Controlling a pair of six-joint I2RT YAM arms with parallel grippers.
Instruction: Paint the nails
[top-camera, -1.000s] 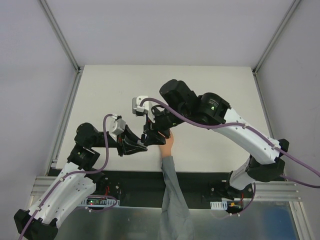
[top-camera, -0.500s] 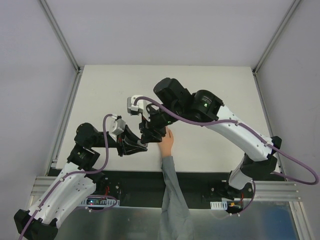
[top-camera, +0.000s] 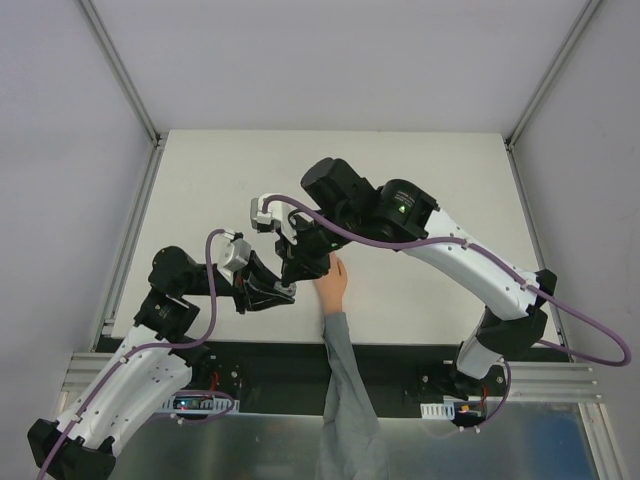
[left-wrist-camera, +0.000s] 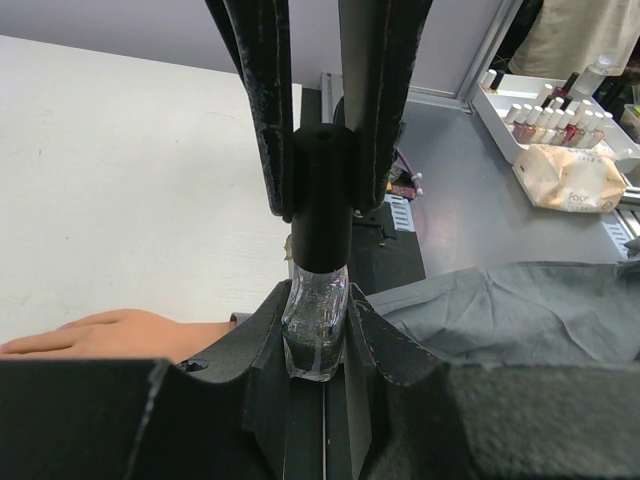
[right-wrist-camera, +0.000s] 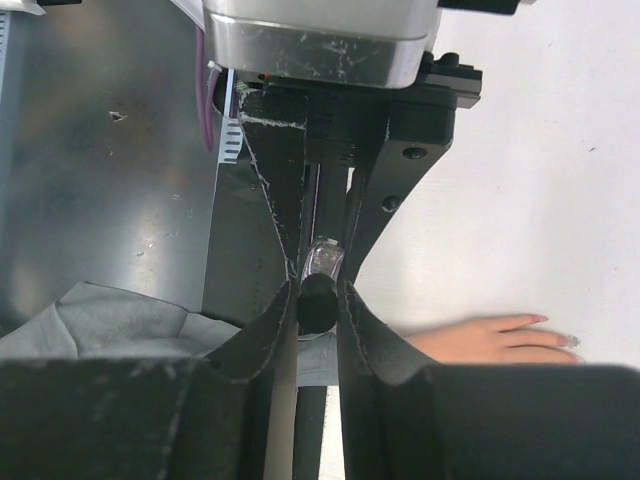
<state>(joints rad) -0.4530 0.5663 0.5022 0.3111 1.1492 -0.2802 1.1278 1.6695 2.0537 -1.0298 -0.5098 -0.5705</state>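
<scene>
Glass bottle (left-wrist-camera: 316, 300): one only, small and clear-walled, standing upright. My left tool (left-wrist-camera: 318, 350) is clenched around its body.
Black cap (left-wrist-camera: 322, 200): one, seated on the bottle's neck. My right tool (right-wrist-camera: 318, 300) is pinched on it from above.
Step in hand: unscrewing the cap, as I judge it. I can't confirm that any nail has been painted.
Doing it well: the left tool must hold the glass firm so it can't spin. The right should turn about the cap's own axis, then lift straight up, so the brush clears the neck without tipping the bottle.
Mannequin hand (top-camera: 332, 285): one, peach, lying flat on the tabletop (top-camera: 430, 180) just beside the bottle. Its grey sleeve (top-camera: 345, 400) trails toward my bases.
Nails (right-wrist-camera: 568, 341): at the fingertips, pointing away from me, and too small to count surely.
Tools: two, both occupied.
</scene>
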